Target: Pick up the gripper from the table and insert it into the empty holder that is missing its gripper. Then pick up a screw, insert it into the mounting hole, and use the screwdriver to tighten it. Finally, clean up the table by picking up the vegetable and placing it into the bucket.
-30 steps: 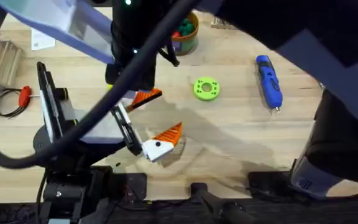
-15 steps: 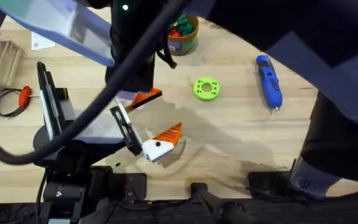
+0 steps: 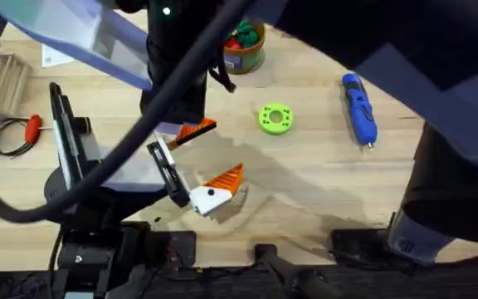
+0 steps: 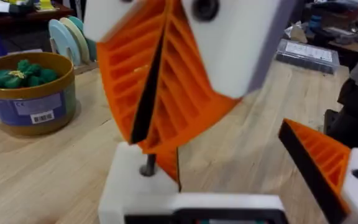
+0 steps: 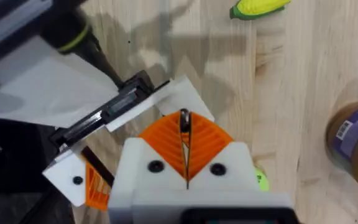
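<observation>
While poised well above the wooden table point(image 3: 322, 183), pinches the right gripper point(image 5: 184, 134) shut on a small dark metal screw. Hangs it directly above the left gripper point(image 4: 222, 155), spread wide open with both orange fingers fitted.

Leaves the rest of the job lying well apart:
- bucket point(image 3: 243, 60) at the far edge, already holding red and green toys
- blue screwdriver point(image 3: 359, 108) flat on the boards to the right
- yellow vegetable point(image 5: 257, 7) on bare wood, near the bucket but outside it

Risks most at the white mount point(image 4: 135, 186), on one side of that open left gripper. Could wedge the piece crooked if brought down at the tilt seen from the left wrist. Could also catch on the edge of the hole in the mount, and lever the piece out of the pads. Could lose it altogether with so little of it showing below the grip, since smooth metal on ribbed plastic may slip under a sideways push.

Shows little of the screw itself: small, dark, narrow. Sits pinched between the ribbed orange pads, just above the mount and seemingly not yet seated. Cannot be judged for exact fit or facing from these angles.
</observation>
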